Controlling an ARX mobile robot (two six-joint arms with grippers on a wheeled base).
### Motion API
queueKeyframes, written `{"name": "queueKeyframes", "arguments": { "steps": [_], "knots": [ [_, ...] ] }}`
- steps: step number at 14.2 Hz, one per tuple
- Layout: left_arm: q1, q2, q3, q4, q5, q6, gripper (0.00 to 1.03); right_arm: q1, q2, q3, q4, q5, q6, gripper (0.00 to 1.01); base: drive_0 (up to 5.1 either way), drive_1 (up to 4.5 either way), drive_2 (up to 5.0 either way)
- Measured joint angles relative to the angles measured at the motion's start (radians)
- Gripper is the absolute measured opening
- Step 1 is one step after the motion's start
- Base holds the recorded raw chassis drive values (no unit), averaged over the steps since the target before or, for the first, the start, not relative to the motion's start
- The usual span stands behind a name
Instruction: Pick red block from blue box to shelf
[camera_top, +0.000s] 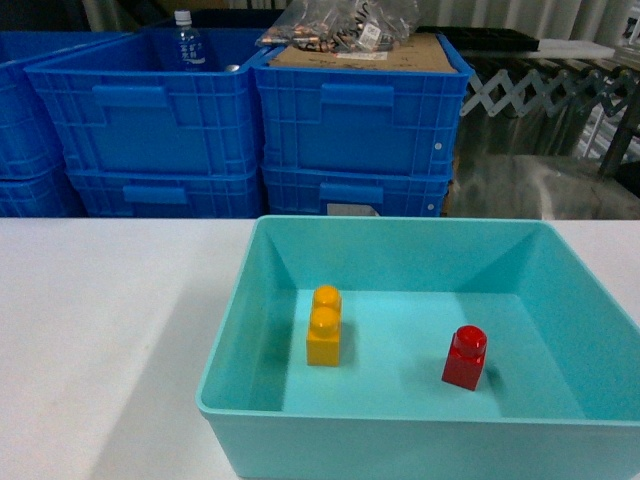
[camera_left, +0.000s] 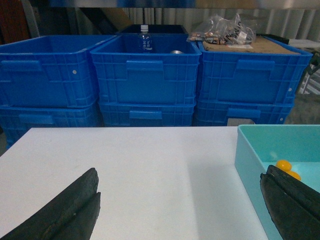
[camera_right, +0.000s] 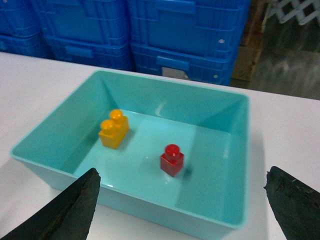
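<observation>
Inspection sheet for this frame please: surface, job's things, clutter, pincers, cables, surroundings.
Surface: white table, bare apart from the tub.
Job's things: red block upright on the floor of the blue box, right of centre, touching nothing. Shelf: nothing seen.
Clutter: yellow brick in the same box, left of the red one, apart from it.
Pincers: left pincer open over the table, left of the box; right pincer open short of the box's near wall; both empty.
Cables: nothing seen.
Surroundings: stacked blue crates behind the table, a water bottle in one, plastic bags on cardboard atop another.
</observation>
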Motion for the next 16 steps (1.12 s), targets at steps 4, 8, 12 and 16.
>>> {"name": "queueKeyframes", "arguments": {
  "steps": [4,8,12,16],
  "knots": [
    [0.000,0.000,0.000,0.000,0.000,0.000,0.98,0.143,0.417,0.212,0.074,0.068,0.004,0.98,0.0,0.00,0.0],
    [0.000,0.000,0.000,0.000,0.000,0.000,0.98,0.046,1.119,0.636,-0.058,0.063,0.171,0.98,0.0,0.00,0.0],
    [0.000,0.000,0.000,0.000,0.000,0.000,0.98,0.035,1.273,0.728,-0.050,0.114,0.193,0.98,0.0,0.00,0.0],
    [0.000,0.000,0.000,0.000,0.000,0.000,0.98,0.036,1.381,0.774,-0.057,0.146,0.197,0.98,0.0,0.00,0.0]
  ]
}}
